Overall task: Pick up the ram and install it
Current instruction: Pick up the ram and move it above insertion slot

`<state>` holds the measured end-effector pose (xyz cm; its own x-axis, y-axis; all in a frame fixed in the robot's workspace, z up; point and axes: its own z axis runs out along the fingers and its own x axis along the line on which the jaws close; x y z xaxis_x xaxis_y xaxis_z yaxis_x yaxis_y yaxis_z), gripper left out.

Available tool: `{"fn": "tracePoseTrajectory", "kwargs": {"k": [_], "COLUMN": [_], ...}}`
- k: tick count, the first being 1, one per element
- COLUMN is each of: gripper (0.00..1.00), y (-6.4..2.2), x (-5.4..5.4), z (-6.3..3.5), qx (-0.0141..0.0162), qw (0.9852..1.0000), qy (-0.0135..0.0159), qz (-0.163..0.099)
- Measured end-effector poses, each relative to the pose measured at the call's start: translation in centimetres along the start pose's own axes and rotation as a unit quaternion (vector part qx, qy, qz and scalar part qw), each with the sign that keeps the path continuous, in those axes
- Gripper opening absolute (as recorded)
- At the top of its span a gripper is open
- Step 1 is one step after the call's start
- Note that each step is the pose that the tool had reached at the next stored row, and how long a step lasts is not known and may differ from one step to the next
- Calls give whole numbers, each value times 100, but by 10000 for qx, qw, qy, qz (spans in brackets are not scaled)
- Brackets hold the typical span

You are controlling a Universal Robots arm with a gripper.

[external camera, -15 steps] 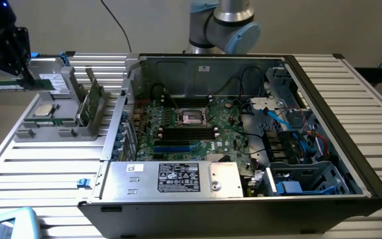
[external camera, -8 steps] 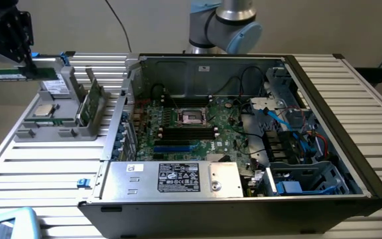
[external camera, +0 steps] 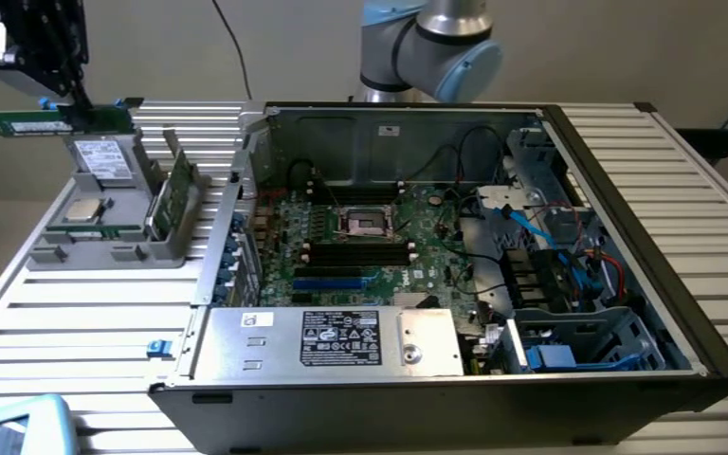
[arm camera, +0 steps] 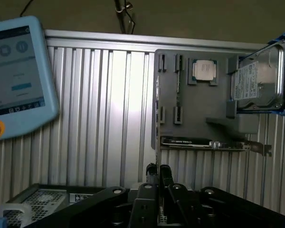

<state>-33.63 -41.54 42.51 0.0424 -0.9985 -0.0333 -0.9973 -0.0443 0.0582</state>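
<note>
My jaws are closed down narrow on the ram (external camera: 35, 123), which I hold clear in the air near the far corner of the worktop (external camera: 73, 322) on the exterior view's left. The ram hangs level, its long edge lying flat. I grip it a little past its middle, toward the exterior view's right, so the longer green part sticks out to that view's left. It touches nothing but my jaws. Right under it sits the grey holder (external camera: 111, 251), with the boxy drive (external camera: 99, 156) nearest below the ram. The small silver processor (external camera: 86, 210) sits in front of the drive, and a green card (external camera: 172, 194) stands on edge along the holder's side. The ram is above the holder and lifted off it, not resting in any of its slots. To the exterior view's right lies the open computer case (external camera: 667, 237) with the motherboard (external camera: 440, 246) flat inside. The motherboard's black slots (external camera: 357, 252) lie in two banks, one behind and one in front of the square socket, well apart from the ram and lower. In the wrist view my jaws stand close together, looking down on the same holder (arm camera: 194, 109) with the processor (arm camera: 204, 71) and drive (arm camera: 256, 85). A pale blue pendant (arm camera: 16, 71) with a screen lies off to one side on the ribbed worktop (arm camera: 109, 118).
</note>
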Motion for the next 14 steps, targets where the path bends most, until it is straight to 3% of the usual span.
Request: {"fn": "tracePoseTrajectory", "kwargs": {"k": [3, 7, 11, 14], "gripper": [14, 14, 14, 14], "y": [-134, -294, -414, -532], "x": [5, 12, 17, 22], "z": [-23, -34, -43, -51], "qx": [1, 27, 150, 185], "qw": [10000, 10000, 9999, 9998], "qy": [-1, -3, 2, 1], "qz": [-1, -1, -6, -6]}}
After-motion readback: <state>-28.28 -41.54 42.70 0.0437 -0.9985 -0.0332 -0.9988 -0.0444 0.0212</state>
